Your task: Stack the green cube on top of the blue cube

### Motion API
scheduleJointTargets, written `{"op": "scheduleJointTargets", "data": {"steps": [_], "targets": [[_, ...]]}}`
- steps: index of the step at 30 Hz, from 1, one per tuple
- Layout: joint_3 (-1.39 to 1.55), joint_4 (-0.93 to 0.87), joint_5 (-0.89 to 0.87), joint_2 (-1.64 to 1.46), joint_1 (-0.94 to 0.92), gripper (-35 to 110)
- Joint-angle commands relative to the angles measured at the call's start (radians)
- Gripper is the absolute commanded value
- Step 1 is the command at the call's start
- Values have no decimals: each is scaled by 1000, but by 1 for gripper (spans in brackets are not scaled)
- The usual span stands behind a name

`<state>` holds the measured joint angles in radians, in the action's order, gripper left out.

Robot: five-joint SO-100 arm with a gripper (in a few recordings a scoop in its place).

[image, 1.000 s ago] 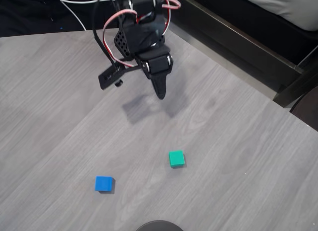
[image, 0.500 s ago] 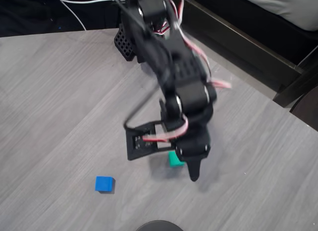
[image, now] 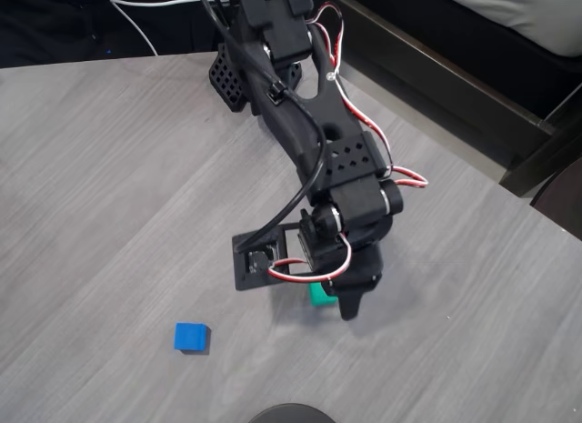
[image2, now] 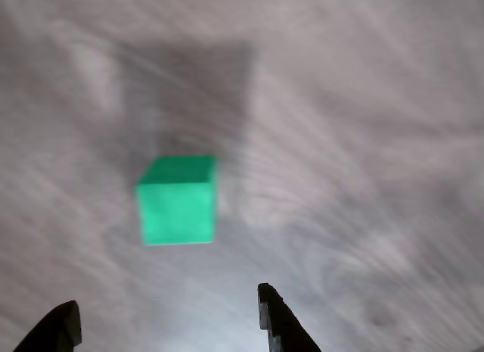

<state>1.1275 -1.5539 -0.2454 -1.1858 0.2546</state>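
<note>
Green cube: you have the green cube [image2: 177, 200] sitting flat on the desk [image: 100, 186], toward the near edge and right of its middle in the overhead view, mostly hidden under the gripper there [image: 317, 295].
Gripper: your gripper [image2: 170, 322] is spread wide and holds nothing; in the wrist view both fingertips [image2: 276, 314] show at the bottom, with the cube ahead of them and roughly in line with the gap, not yet between them.
Change: a second ago the arm hung folded back near the far edge, well apart from both cubes; it has since swung out and dropped, so the gripper [image: 338, 296] now sits right over the green cube. The cube itself has not shifted.
Meaning: I'd judge your approach nearly finished and the grasp not begun. You probably need a little more descent before closing.
Blue cube: the blue cube [image: 191, 337] lies to the left in the overhead view, near the same edge, well apart from the green one and untouched.
Blur: the wrist view is smeared, so your exact height is hard to read.
</note>
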Motion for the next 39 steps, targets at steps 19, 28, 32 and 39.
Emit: {"op": "scheduleJointTargets", "data": {"steps": [19, 28, 32, 39], "targets": [[-38, 35, 32, 104, -41, 36], [-46, 72, 37, 150, -49, 36], [-74, 71, 40, 175, -54, 6], [-150, 6, 40, 179, -83, 0]]}}
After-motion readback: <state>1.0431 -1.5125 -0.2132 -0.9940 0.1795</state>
